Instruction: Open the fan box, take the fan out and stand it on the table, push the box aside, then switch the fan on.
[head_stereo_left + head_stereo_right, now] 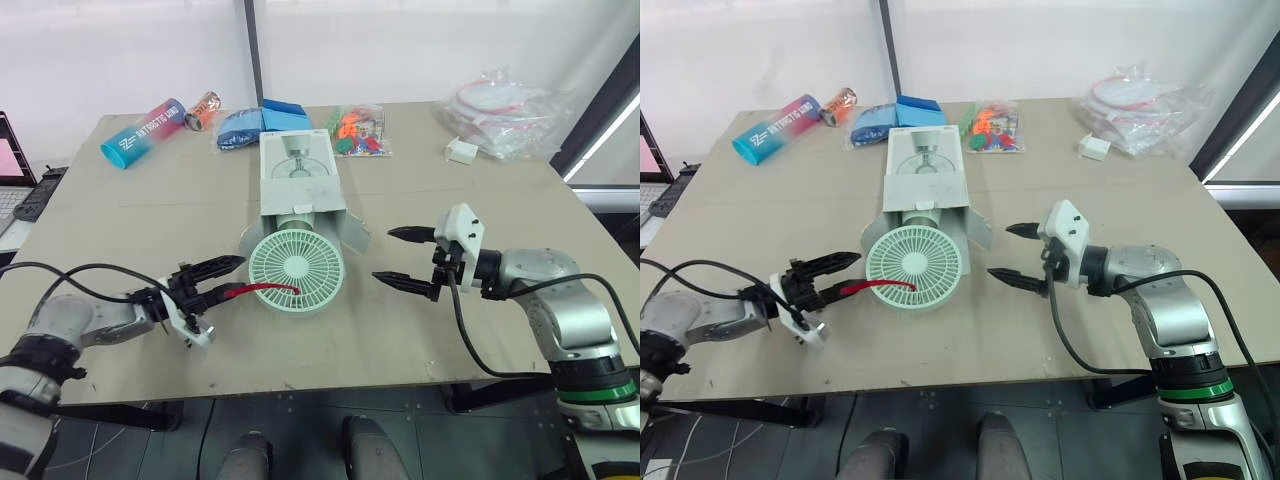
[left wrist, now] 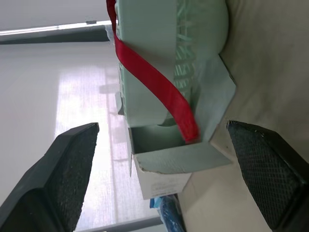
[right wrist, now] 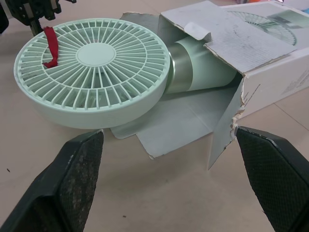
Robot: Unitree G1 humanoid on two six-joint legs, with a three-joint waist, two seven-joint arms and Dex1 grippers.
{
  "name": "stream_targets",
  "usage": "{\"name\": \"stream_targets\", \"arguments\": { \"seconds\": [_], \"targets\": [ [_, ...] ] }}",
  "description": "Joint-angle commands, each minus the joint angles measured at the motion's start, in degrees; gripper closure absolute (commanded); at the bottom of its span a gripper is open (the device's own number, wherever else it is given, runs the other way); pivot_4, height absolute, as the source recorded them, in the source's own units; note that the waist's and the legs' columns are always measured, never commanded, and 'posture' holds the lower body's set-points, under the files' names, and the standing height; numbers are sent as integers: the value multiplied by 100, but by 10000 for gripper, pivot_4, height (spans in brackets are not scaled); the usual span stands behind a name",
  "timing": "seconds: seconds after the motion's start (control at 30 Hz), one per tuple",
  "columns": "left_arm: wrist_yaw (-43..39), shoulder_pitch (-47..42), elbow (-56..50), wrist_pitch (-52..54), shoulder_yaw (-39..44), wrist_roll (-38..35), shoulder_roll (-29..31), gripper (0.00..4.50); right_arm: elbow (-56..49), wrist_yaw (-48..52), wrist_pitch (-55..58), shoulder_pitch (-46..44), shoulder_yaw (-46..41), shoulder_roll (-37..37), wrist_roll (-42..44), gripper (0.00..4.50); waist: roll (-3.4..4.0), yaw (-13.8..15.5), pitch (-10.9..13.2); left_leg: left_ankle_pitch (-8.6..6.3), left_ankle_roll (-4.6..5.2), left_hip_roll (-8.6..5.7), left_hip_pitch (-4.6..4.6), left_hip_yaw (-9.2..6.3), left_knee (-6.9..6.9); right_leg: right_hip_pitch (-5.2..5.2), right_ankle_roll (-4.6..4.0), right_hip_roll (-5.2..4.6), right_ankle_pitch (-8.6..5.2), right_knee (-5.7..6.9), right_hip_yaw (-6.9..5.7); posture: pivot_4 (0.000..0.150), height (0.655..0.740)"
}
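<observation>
Head view: a white cardboard fan box (image 1: 294, 175) lies flat in the middle of the tan surface (image 1: 130, 220), with its near flaps splayed open. The mint-green round fan (image 1: 296, 270) lies grille-up just outside the mouth, its neck reaching back into the box. I judge the fan to be partly out and not yet stood up. A red strap (image 1: 265, 289) runs from the grille toward the left tool (image 1: 226, 280), which sits just beside the fan's left rim. The right tool (image 1: 385, 255) hovers near the right rim without touching it, released and spread wide.

Left wrist view: the 2 black fingers (image 2: 58, 174) stand far apart. The strap lies between them unpinched, so this tool is also released and grasps nothing.

Right wrist view: the fan head rests on a flattened flap. The cylinder behind it sits inside the ragged mouth of the box.

Several things could go wrong from here:
- Pulling on the fan may drag the light box along, because the neck is lodged in it and nothing pins the box.
- A ragged flap may snag the base.
- A grip on the thin rim could slip.
- The heavy head (wide against its foot, I guess) could tip over once it is stood up.
</observation>
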Motion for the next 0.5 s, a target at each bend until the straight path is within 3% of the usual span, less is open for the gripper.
{"name": "stream_targets", "arguments": {
  "seconds": [0.03,0.5],
  "targets": [
    [212,-180,109,55,-193,29,-37,0,-257,-42,-103,14,-114,-49,28,538,0,-10,0,0,0,0,0,0,0,-1,0,0,0,0,0,1500,7400],
    [532,-805,429,321,-879,133,-401,0,-324,-205,-134,126,-125,-50,-25,538,-2,-1,-1,0,0,0,-1,1,7,0,1,1,-1,6,0,1500,7400]
  ]
}}
